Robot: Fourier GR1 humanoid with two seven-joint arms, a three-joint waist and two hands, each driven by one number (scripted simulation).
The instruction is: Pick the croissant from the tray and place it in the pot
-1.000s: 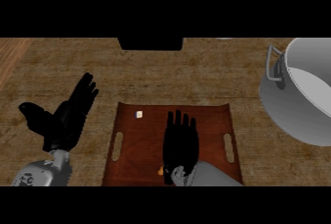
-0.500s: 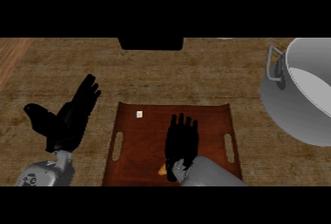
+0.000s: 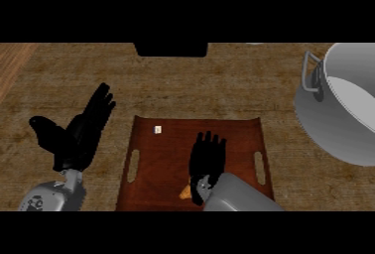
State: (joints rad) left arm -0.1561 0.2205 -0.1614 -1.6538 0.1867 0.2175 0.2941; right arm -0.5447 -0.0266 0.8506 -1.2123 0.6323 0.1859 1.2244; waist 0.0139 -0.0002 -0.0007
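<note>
A brown tray [image 3: 147, 168] lies on the counter at the lower middle of the head view. Over its middle hovers my right hand [image 3: 207, 158], palm down with straight fingers, open. A small orange-tan bit of the croissant [image 3: 186, 192] peeks out under the wrist, near the tray's front; the hand and forearm hide the remainder. The big grey pot [image 3: 344, 114] stands at the right edge, its handle toward the tray. Left of the tray, my left hand [image 3: 79, 131] rests open with fingers up.
A small white tag [image 3: 157, 129] lies at the tray's far left corner. A dark rectangular opening [image 3: 170, 48] sits at the counter's back edge. The tray has slot handles on both sides.
My right hand has drawn back toward me over the tray, now sitting lower in the view. The croissant's tip shows a little more. The left hand has barely moved.
</note>
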